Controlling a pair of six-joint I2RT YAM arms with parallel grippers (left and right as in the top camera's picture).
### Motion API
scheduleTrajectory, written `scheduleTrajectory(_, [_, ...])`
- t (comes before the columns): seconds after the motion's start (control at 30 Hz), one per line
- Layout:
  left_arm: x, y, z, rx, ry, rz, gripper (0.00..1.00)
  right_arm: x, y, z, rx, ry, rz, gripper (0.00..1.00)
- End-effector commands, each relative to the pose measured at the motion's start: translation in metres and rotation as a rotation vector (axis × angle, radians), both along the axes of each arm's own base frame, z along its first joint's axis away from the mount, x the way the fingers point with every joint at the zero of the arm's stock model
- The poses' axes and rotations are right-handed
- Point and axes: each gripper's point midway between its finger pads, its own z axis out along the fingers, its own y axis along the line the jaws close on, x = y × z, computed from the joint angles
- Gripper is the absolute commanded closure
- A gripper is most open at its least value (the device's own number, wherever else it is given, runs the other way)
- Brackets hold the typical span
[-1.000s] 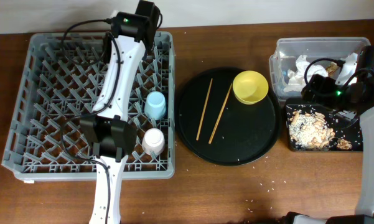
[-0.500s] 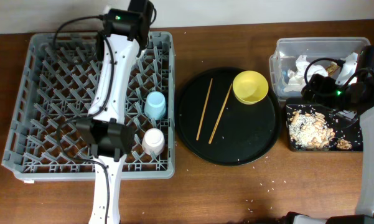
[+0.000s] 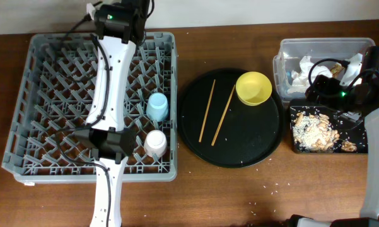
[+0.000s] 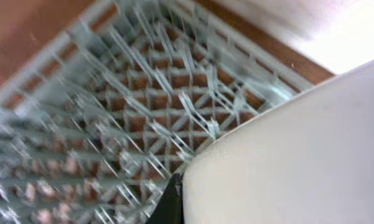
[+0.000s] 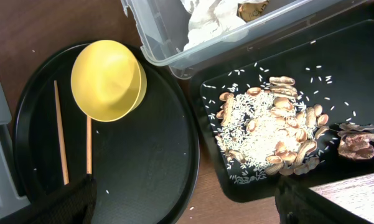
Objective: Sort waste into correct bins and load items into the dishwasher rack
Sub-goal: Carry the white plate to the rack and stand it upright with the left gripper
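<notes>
Clearly, the step in hand was loading the plate (image 4: 286, 143) into the rack (image 3: 50, 94). The left end effector (image 3: 139, 9) hung over the far edge of the rack. Its camera showed the white plate close up. One dark finger (image 4: 172, 198) touched the plate's rim, so it seemed clenched on the plate, though the other finger was hidden. Next, I think, the plate had to go down on its edge between the pegs and then be let go.

The blue cup (image 3: 157, 105) and white cup (image 3: 156, 144) sat in the right side of the rack. The bowl (image 3: 253, 87) and chopsticks (image 3: 207, 111) lay on the round tray (image 3: 252, 142). The right end effector (image 5: 190, 208) hovered by the tub (image 3: 325, 43) and black tray (image 5: 355, 68), fingers wide apart, holding nothing.
</notes>
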Motion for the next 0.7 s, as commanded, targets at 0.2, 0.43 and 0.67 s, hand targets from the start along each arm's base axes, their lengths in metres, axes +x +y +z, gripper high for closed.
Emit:
scheduleTrajectory(0.2, [-0.005,-0.005,-0.027,-0.169,-0.029,0.185,1.00,0.000,-0.003,0.000,-0.012,0.001,0.001,0.08])
scheduleTrajectory(0.43, [-0.006,0.005,-0.024,-0.117,-0.055,0.225,1.00,-0.001,-0.003,-0.001,-0.011,0.005,0.001,0.08])
scheduleTrajectory(0.67, [-0.012,0.008,-0.048,-0.079,0.021,0.242,1.00,-0.001,-0.003,-0.001,-0.011,0.005,0.001,0.07])
